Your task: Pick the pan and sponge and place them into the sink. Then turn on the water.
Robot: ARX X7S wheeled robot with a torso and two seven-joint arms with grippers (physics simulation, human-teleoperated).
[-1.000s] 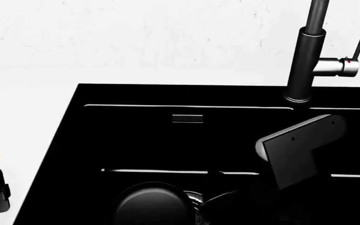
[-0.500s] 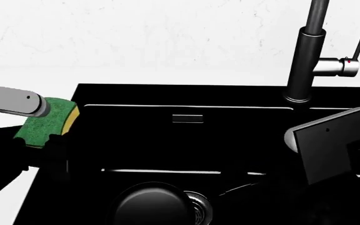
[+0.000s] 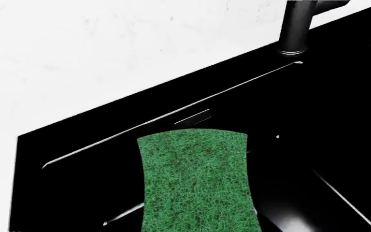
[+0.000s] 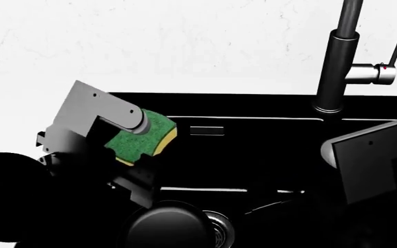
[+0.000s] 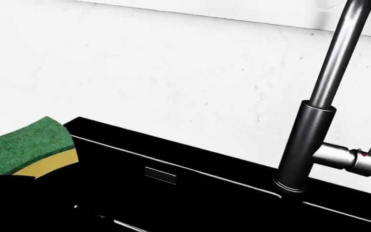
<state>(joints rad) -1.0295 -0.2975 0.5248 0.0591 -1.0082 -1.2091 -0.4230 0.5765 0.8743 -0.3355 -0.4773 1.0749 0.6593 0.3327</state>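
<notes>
My left gripper [image 4: 140,140] is shut on the sponge [image 4: 143,137], a green block with a yellow layer, and holds it above the left basin of the black sink [image 4: 254,155]. In the left wrist view the sponge's [image 3: 195,181] green face hides the jaws. The sponge [image 5: 24,152] also shows at the edge of the right wrist view. The round black pan [image 4: 167,227] lies in the left basin beside a steel drain ring [image 4: 217,231]. My right arm's grey wrist housing [image 4: 371,160] hangs over the sink's right side, its fingers lost against the black. No water is in view.
The dark faucet column [image 4: 336,67] with its thin lever [image 4: 396,46] stands behind the sink at the right, and the faucet [image 5: 308,145] shows close in the right wrist view. White countertop [image 4: 150,46] surrounds the sink. An overflow slot [image 4: 207,130] marks the back wall.
My left arm has carried the sponge to the right, from the counter's left edge to over the left basin. The right arm has shifted slightly right.
</notes>
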